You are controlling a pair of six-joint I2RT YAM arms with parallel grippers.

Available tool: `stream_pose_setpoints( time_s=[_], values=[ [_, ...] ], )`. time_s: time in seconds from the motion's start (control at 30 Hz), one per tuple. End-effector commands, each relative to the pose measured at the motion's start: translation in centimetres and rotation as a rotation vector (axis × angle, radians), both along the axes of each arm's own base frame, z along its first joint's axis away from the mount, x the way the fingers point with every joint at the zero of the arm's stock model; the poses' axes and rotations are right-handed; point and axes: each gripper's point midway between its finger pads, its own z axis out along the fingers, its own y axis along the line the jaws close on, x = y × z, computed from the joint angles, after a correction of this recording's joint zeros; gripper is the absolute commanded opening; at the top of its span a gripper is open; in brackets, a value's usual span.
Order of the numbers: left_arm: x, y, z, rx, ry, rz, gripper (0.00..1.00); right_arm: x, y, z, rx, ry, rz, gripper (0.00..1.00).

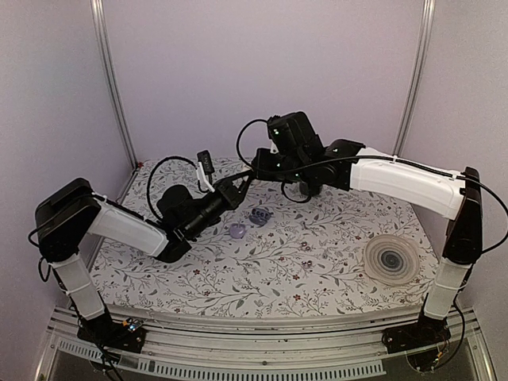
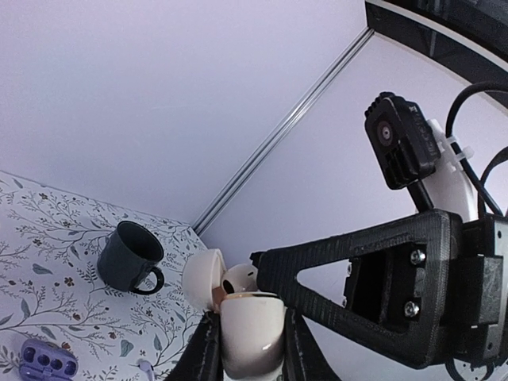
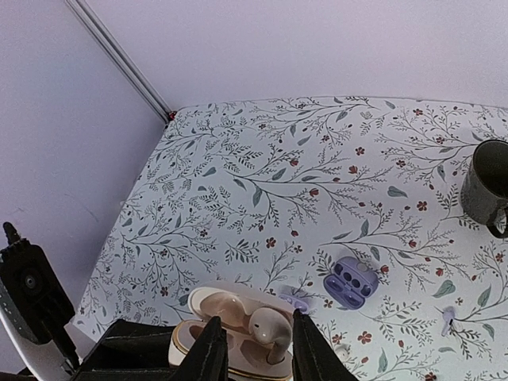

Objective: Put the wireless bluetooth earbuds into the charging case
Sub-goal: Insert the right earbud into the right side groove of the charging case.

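Observation:
My left gripper [image 2: 252,349] is shut on a cream-white charging case [image 2: 252,329], held up in the air with its lid [image 2: 202,278] swung open. One white earbud [image 2: 240,279] stands in the case's socket. In the right wrist view the same earbud [image 3: 270,327] sits in the case [image 3: 226,309] between my right gripper's [image 3: 254,345] fingers. Those fingers stand slightly apart, with a gap on the left side of the earbud. In the top view both grippers meet above the back of the table, left [image 1: 236,189] and right [image 1: 252,176].
A small blue-purple open case with sockets [image 3: 351,282] [image 1: 259,215] lies on the floral table. A lilac disc [image 1: 236,231] lies beside it, and a small lilac piece [image 3: 298,300] lies close by. A dark mug [image 3: 486,186] [image 2: 131,258] stands at the back. A white swirled disc [image 1: 390,259] lies on the right.

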Motion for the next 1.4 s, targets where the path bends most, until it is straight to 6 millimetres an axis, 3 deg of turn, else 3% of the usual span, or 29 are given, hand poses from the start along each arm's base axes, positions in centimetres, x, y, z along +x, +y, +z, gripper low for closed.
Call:
stream_pose_setpoints(
  time_s=[0.0, 0.7, 1.0, 1.37],
  values=[
    [0.2, 0.7, 2.6, -0.066, -0.090, 0.006, 0.00, -1.2, 0.1, 2.4, 0.035, -0.009, 0.039, 0.30],
    [-0.9, 2.0, 4.9, -0.096, -0.252, 0.023, 0.00, -2.4, -0.7, 4.2, 0.064, -0.014, 0.071, 0.31],
    [-1.0, 2.3, 5.1, -0.093, -0.292, 0.043, 0.00, -3.3, -0.2, 5.4, 0.100, -0.016, 0.130, 0.31],
    [-1.2, 3.3, 5.6, -0.102, -0.335, 0.084, 0.00, -3.8, -0.9, 6.4, 0.101, -0.025, 0.133, 0.31]
  ],
)
